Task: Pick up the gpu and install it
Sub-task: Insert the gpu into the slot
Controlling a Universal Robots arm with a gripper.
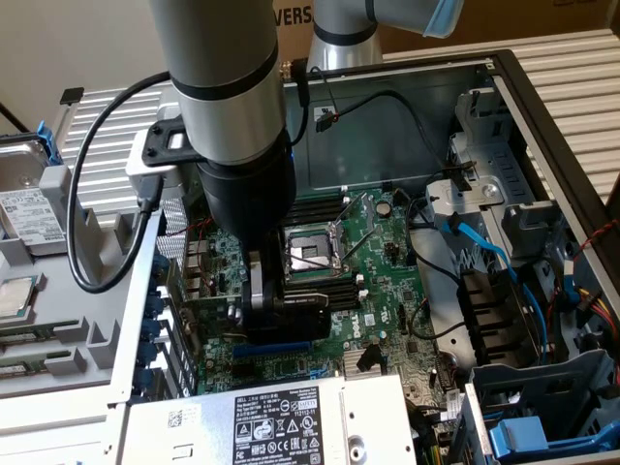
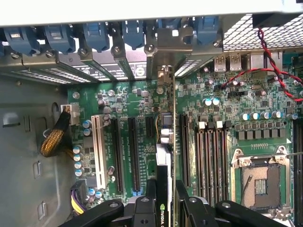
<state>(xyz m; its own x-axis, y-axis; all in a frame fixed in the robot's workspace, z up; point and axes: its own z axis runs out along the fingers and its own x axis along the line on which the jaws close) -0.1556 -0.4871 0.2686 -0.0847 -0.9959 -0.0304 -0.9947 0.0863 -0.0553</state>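
The black gripper clamps the black-shrouded gpu card above the green motherboard, at seven o'clock from the silver CPU socket.

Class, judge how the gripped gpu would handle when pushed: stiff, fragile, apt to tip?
Probably stiff: the gpu stands edge-on, unbent, in the gripper. Likely fragile: exposed board components. Thin, so apt to tip if released.

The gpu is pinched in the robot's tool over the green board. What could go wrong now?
The gpu stands edge-on in the tool above the motherboard, among several black slots. If it comes down off line, it might miss its slot and scrape small parts. Its metal end sits close to the case's rear slot covers and could catch there.
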